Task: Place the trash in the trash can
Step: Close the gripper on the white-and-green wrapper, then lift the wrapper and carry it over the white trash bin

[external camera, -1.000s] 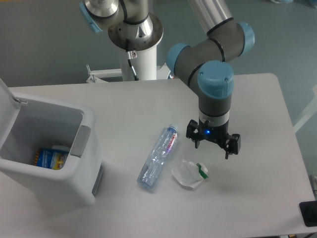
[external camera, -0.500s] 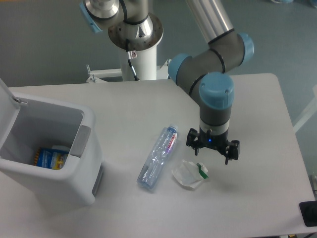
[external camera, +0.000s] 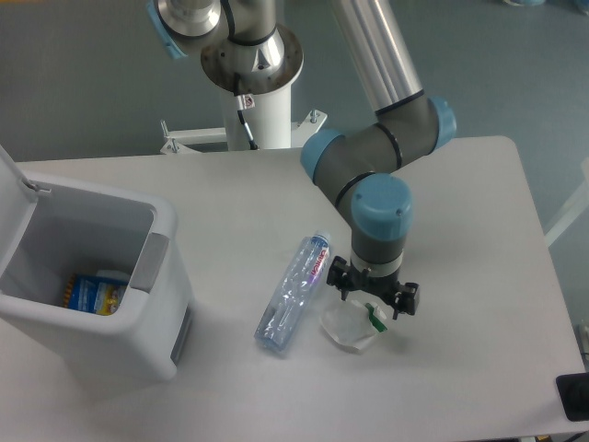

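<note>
A crushed clear plastic bottle (external camera: 294, 294) with a red-and-blue label lies on the table, slanting from upper right to lower left. Right of it rests a crumpled white wrapper (external camera: 348, 328) with a green bit. My gripper (external camera: 373, 299) hangs open directly over the wrapper's upper right part, fingers spread to either side and low near the table. The white trash can (external camera: 92, 281) stands at the left with its lid up, well away from the gripper.
Inside the bin lies a blue-and-yellow packet (external camera: 92, 293). The arm's white base post (external camera: 260, 101) rises at the table's back edge. A dark object (external camera: 575, 396) pokes in at the lower right corner.
The gripper has moved left and down, from beside the wrapper's upper right to right over it. It stays open. Bottle, wrapper and bin have not moved.
</note>
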